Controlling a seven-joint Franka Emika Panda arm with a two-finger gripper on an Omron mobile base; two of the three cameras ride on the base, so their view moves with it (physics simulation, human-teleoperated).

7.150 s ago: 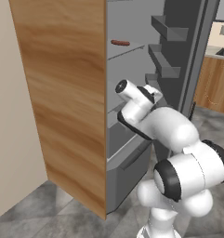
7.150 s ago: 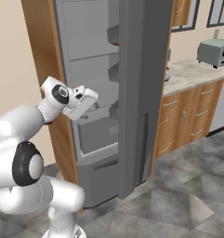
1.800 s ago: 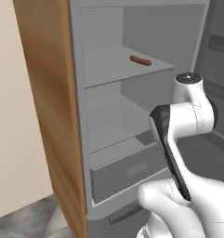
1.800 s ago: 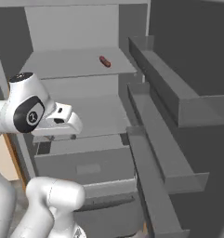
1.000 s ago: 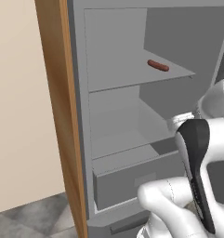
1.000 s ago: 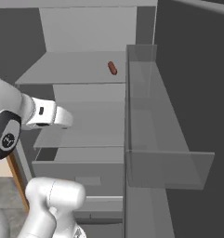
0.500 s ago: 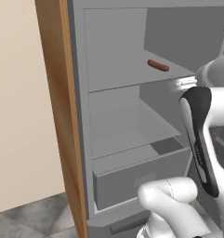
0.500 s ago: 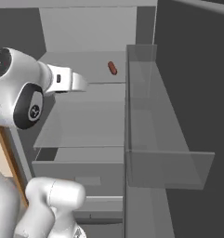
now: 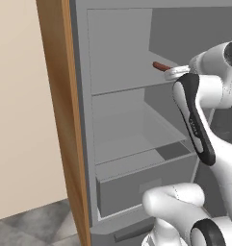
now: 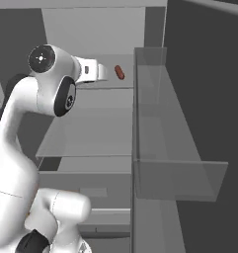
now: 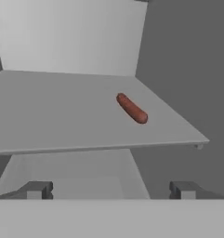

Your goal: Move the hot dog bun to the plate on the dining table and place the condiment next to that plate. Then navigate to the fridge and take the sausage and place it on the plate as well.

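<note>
Since the sausage (image 11: 132,108) lies loose on the fridge's (image 9: 64,120) upper shelf (image 11: 62,116), toward its right side near the inner wall, my reach has to go forward and slightly right. Its long axis runs diagonally, far end left, near end right. My pincer (image 11: 111,189) hangs short of the shelf edge, fingers wide apart, holding nothing, well apart from the sausage.
</note>
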